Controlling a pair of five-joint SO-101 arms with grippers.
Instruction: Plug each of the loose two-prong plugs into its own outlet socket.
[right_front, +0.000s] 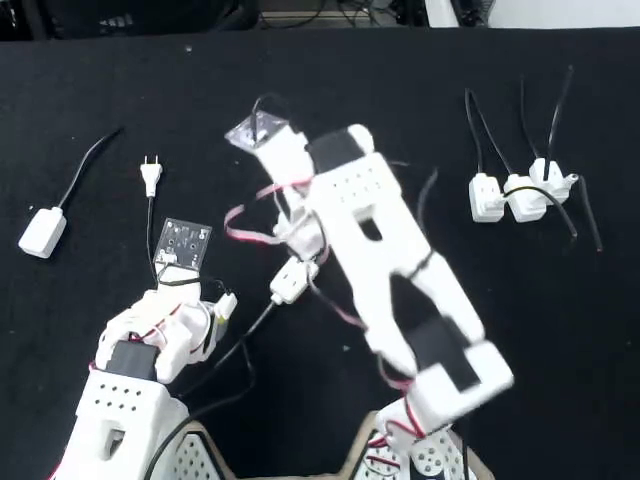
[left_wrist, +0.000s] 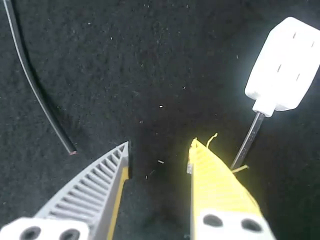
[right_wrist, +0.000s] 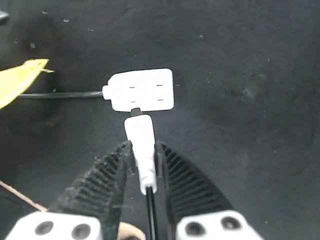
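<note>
A white plug (right_wrist: 140, 129) is clamped in the right gripper (right_wrist: 143, 146), its nose held above the edge of a white socket (right_wrist: 141, 90) lying flat on the black table (right_wrist: 250, 75); the prongs are not seated. The left gripper (left_wrist: 160, 145) is held apart beside the socket's cord (left_wrist: 247, 140), gripping nothing. As the socket is not braced, it may be shoved along the table, or the prongs bent if the slots are missed. A second plug (right_front: 151, 175) and second socket (right_front: 42, 232) are seen well apart.

Glossy white plastic plug (right_wrist: 140, 136) and socket (right_wrist: 142, 90); matt black cloth table (right_wrist: 250, 75)
</note>
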